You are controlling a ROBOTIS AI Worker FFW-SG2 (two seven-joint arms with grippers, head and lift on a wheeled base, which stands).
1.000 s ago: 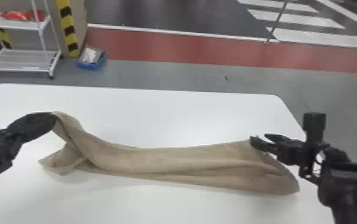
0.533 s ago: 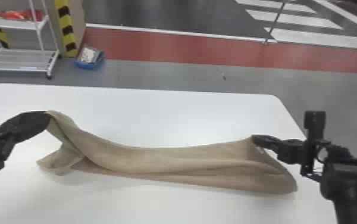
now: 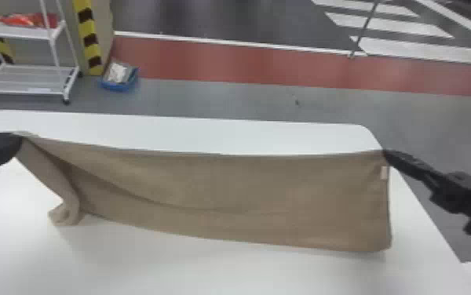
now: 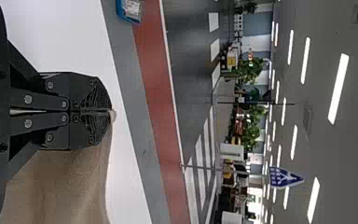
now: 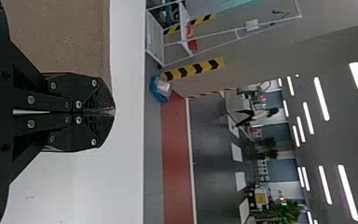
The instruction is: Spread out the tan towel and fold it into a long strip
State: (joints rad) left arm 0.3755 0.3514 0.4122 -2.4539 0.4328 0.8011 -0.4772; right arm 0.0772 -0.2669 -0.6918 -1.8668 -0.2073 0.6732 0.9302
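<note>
One creased tan towel (image 3: pixel 227 184) hangs pinched in your left gripper (image 3: pixel 19 138) and right gripper (image 3: pixel 387 153), white counter (image 3: pixel 207 270) below, rack (image 3: pixel 15 83) beyond.

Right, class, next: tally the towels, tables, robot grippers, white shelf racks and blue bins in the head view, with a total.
Towel: 1
Table: 1
Grippers (left gripper, right gripper): 2
White shelf rack: 1
Blue bin: 1
Total: 6

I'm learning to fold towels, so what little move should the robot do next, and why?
Maybe gently lower the tan towel onto the white table, because its top edge is stretched between the left hand and right hand. The crumpled lower left corner might need straightening afterward.
</note>
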